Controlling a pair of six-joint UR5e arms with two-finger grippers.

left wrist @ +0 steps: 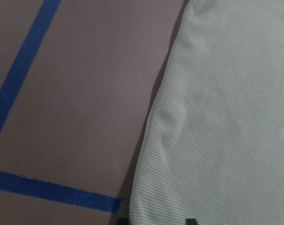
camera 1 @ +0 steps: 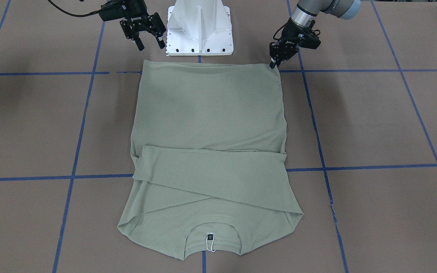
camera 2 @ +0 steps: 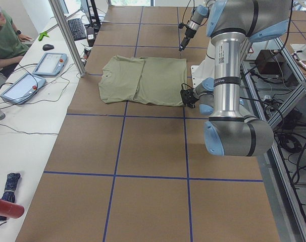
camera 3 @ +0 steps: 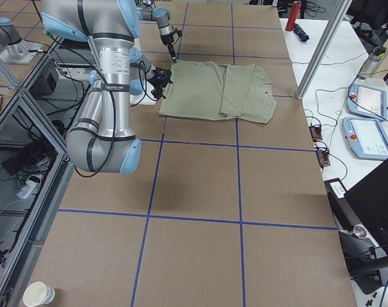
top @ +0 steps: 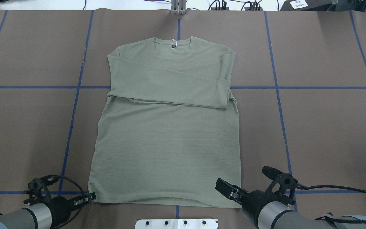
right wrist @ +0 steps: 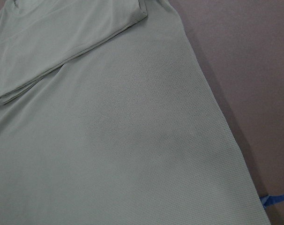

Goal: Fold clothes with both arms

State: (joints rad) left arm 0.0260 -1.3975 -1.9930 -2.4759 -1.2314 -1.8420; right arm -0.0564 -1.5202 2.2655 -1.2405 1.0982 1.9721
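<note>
Brown paper covers the table (top: 329, 127), and blue tape lines (top: 75, 105) cut it into big squares. You have one green long-sleeved shirt (top: 167, 149) lying flat in the middle of the overhead view. Its neck (top: 172, 43) is at the top of that picture, far from the robot. Its bottom hem (top: 164, 201) is at the bottom, close to the robot. So the long way of the shirt runs from the bottom of the picture up to the top. Both sleeves (top: 170, 86) are already folded across the chest.

You have two grippers, one at each end of the hem. The left gripper (top: 89, 197) sits at the lower left of the overhead view and touches the hem corner there. In the left wrist view its two dark fingertips (left wrist: 190, 221) stand apart with the corner of the cloth between them. They look loose and do not seem to pinch it yet.

The right gripper (camera 1: 150, 41) is at the upper left of the front view. Its fingers are spread wide and hold nothing. It hangs near its hem corner but not on the cloth.

The left gripper is closer to its corner. I think you need the right one down on its corner too. Then both can pinch and carry the hem toward the neck.
</note>
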